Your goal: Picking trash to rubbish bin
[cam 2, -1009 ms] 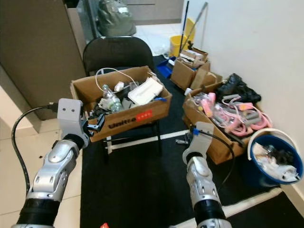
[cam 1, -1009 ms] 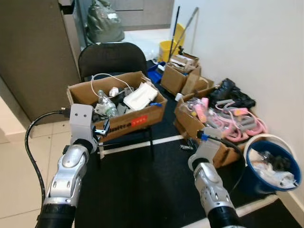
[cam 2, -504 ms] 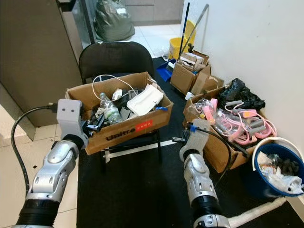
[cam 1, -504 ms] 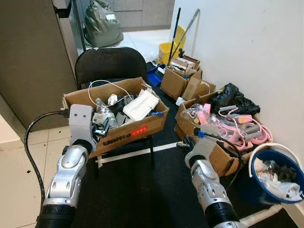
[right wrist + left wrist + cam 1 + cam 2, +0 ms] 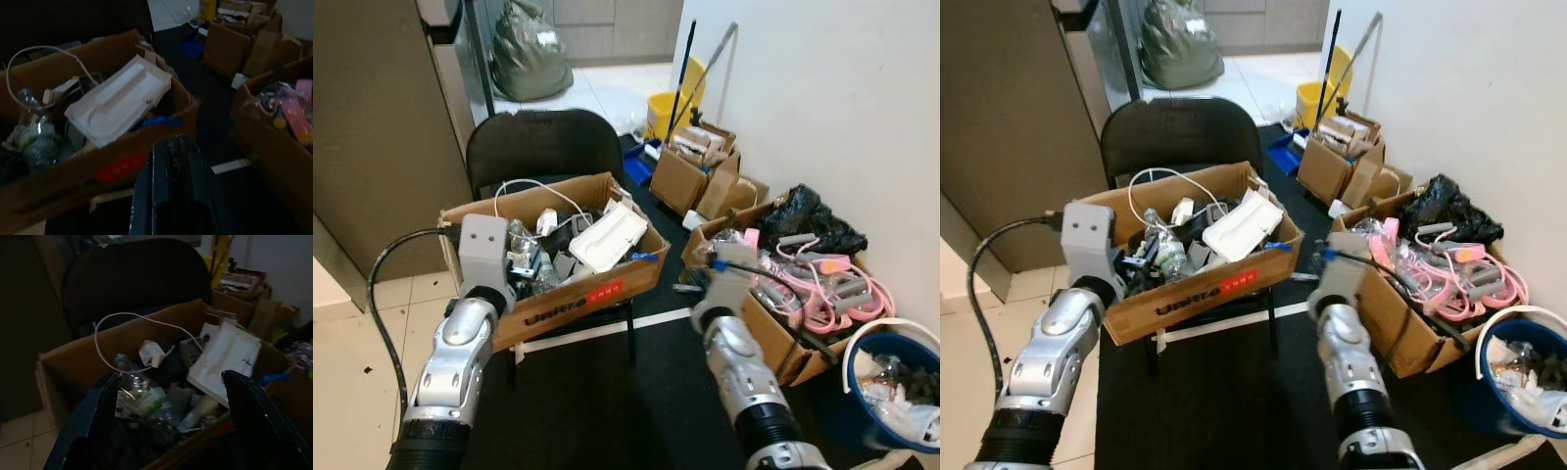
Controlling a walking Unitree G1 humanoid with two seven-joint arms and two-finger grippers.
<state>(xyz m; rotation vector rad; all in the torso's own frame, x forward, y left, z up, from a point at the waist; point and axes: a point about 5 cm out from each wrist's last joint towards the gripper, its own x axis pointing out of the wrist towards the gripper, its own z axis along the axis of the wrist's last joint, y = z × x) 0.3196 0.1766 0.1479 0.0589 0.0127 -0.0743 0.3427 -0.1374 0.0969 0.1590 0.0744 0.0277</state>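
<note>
My left gripper [image 5: 168,431] hangs just short of the near wall of the cardboard box [image 5: 570,299] on the black chair [image 5: 541,142], its fingers spread wide and empty, with the box's contents framed between them in the wrist view. My right gripper [image 5: 172,161] is held out before the box's right corner, fingers pressed together with nothing between them.

Nearest my left gripper, in the box's near-left part, lies a clear plastic bottle [image 5: 142,394] on its side, cap toward the far wall. I judge it empty or nearly so: light, smooth, likely to slip and to crumple under a hard squeeze. I would take it across the labelled middle of the body, where the label gives some grip, and not by the tapering neck.

Further in, a white moulded pulp tray [image 5: 120,98] leans across the box's right half; it looks light and stiff but wide, so an edge grip would suit it. A white cable [image 5: 122,323] loops over the bottle toward the far wall and could snag on a lift.

The blue bucket [image 5: 891,387] serving as the rubbish bin stands well apart at my right, by the wall, already holding rubbish.
</note>
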